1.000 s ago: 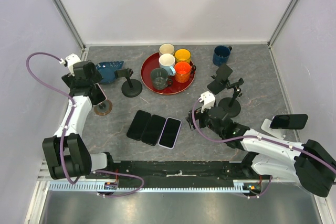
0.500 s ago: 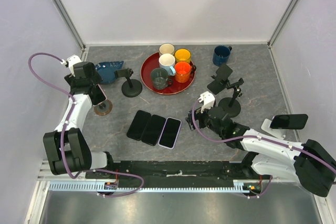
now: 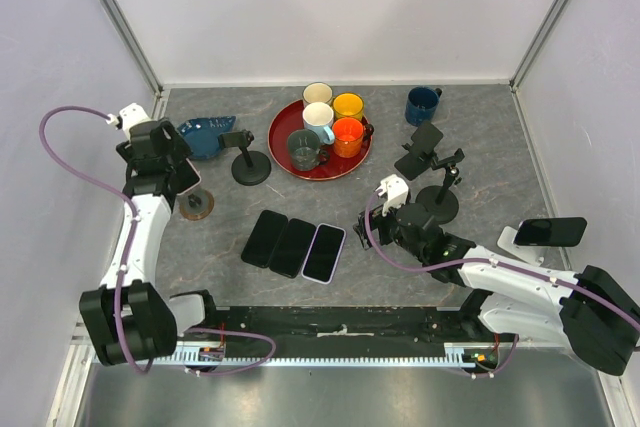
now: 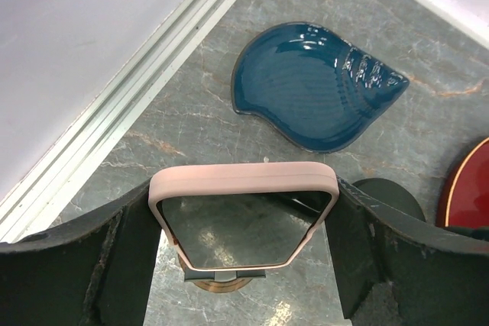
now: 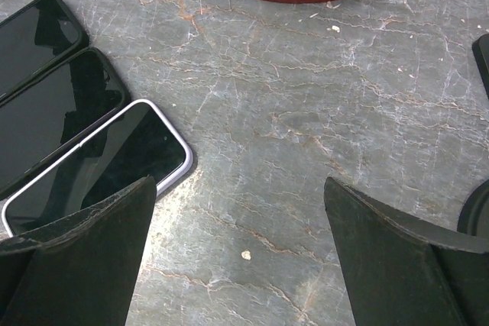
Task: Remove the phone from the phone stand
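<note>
The overhead view shows what neither wrist camera does: the whole layout around the red tray (image 3: pixel 280 127). The phone (image 3: pixel 186 178) is well to the left of the tray, farther out than the blue dish (image 3: pixel 207 135), and in the left gripper (image 3: pixel 178 179). The right gripper (image 3: pixel 368 226) hangs low, toward the arms from the tray.

Only the left wrist view shows the hold. The two dark, matte fingers (image 4: pixel 130 257) press on the side edges of the phone, pinching it across its width. The phone has a soft pink case with rounded corners and a glossy dark screen. Its lower edge is at the grey cradle of the phone stand (image 4: pixel 225 283), which has a round, coppery base. I cannot tell whether it has come clear. The dish is glazed, ribbed and shell-shaped.

The right wrist view shows its jaws spread wide over the veined grey table (image 5: pixel 306 112), holding nothing. Three flat phones (image 5: pixel 92 162) lie side by side there, one with a pale rim.
</note>
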